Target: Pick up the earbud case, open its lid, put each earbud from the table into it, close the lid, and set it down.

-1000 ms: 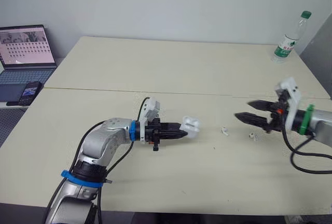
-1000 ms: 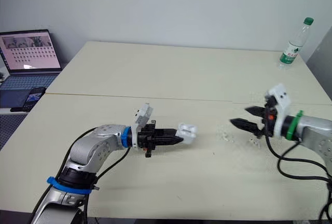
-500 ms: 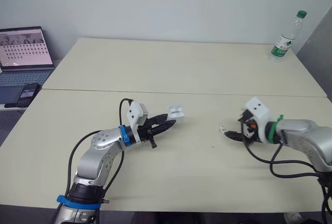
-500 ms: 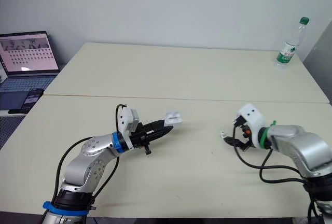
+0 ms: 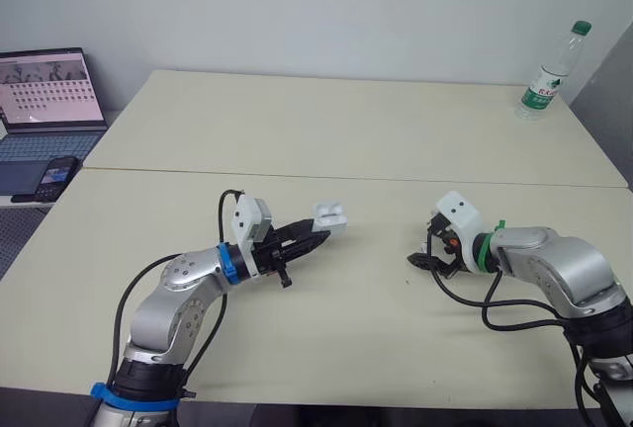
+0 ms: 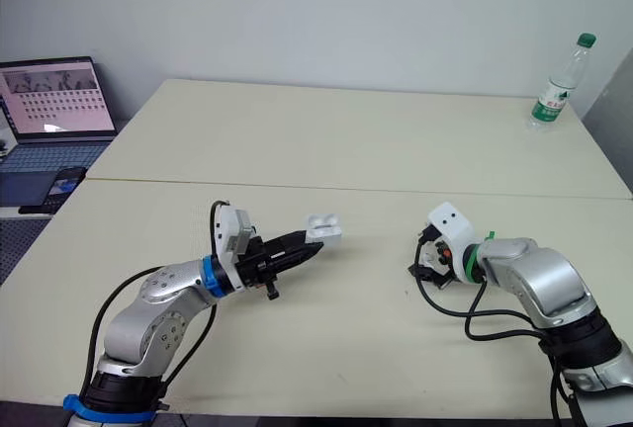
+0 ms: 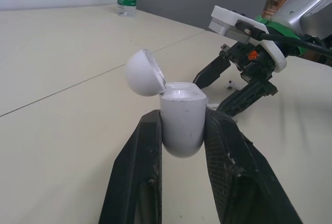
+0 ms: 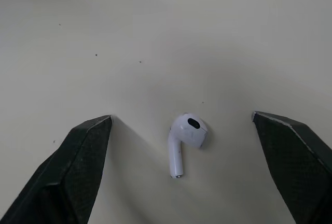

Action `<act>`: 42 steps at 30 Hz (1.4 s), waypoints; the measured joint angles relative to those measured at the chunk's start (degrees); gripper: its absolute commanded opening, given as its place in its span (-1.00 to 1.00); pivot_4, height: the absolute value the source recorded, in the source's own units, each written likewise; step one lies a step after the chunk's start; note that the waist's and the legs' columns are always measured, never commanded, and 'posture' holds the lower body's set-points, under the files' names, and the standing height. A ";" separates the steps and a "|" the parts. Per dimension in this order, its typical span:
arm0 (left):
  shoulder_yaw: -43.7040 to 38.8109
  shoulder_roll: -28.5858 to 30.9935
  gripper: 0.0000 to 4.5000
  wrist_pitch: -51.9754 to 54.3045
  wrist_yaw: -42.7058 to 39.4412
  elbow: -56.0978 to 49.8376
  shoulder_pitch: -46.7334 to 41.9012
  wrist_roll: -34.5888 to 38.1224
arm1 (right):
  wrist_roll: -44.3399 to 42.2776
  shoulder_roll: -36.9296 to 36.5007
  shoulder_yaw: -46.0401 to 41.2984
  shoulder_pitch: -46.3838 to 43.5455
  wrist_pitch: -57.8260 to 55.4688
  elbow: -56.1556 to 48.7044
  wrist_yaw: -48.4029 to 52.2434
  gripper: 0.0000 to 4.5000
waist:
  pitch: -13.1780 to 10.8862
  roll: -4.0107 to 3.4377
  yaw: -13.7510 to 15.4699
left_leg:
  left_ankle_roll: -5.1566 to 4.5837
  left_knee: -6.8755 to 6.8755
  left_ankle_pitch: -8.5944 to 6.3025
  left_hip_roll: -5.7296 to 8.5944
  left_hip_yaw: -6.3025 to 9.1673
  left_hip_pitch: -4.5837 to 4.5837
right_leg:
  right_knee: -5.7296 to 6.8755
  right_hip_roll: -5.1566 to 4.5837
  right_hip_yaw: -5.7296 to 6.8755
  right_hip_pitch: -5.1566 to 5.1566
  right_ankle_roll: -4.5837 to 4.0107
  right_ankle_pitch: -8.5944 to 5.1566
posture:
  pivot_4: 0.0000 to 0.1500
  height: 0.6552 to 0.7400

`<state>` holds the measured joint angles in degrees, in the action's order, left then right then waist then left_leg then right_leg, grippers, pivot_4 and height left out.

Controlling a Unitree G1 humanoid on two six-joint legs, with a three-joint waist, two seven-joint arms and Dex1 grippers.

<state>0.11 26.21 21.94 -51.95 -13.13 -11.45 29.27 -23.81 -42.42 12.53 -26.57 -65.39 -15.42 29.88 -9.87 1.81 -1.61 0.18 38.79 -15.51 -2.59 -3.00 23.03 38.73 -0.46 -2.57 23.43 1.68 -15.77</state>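
Note:
My left gripper (image 5: 315,239) is shut on the white earbud case (image 5: 329,216) and holds it above the table's middle. The case stands upright between the black fingers (image 7: 148,146), its round lid (image 7: 144,72) tipped open. My right gripper (image 5: 427,263) points down at the table to the right of the case. It is open, and its two fingertips (image 8: 93,130) straddle a white earbud (image 8: 185,138) lying on the table, without touching it. The left wrist view also shows the right gripper (image 7: 228,92) beyond the case.
A water bottle (image 5: 547,76) stands at the far right corner of the cream table (image 5: 326,130). An open laptop (image 5: 49,91) and a phone (image 5: 54,177) sit on a side surface at the left. A seam (image 5: 198,172) runs across the table.
The camera has hardly shifted. My right gripper has come down, tilted more steeply and moved left over an earbud. My left gripper still holds the open case, drawn back a little.

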 measured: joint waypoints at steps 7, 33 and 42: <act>-0.15 0.12 -0.65 -1.49 -1.31 0.80 0.88 -0.21 | 0.46 0.00 -0.07 0.15 -1.40 -1.41 0.25 -0.40 | 0.00 0.00 -0.04 | 0.00 0.00 0.00 -0.01 -0.04 -0.02 | -0.01 0.02 0.00 0.00 0.00 0.00 | 1.00 0.91; 4.05 -10.31 -0.65 -3.84 6.31 7.19 -5.52 -4.19 | 0.66 -16.83 -8.31 18.84 25.57 -8.38 24.70 -0.81 | -0.04 0.02 0.55 | -0.01 -0.02 -0.01 0.07 -0.04 0.04 | -0.14 0.16 0.06 -0.01 0.04 -0.01 | 1.00 0.91; 4.19 -9.34 -0.65 -3.83 5.24 7.23 -6.15 -4.29 | 12.45 -28.56 -4.63 20.46 54.08 5.80 45.11 -0.81 | -0.08 0.07 -0.18 | -0.03 0.05 0.02 -0.06 -0.19 -0.27 | 0.05 0.29 -0.02 -0.13 0.28 -0.16 | 1.00 0.91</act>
<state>4.30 16.87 18.11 -46.71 -5.90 -17.61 24.99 -11.36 -70.98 7.90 -6.11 -11.32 -9.63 75.00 -9.94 1.88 -1.78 0.15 38.83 -15.48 -2.65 -3.19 22.76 38.78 -0.17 -2.58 23.29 1.96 -15.93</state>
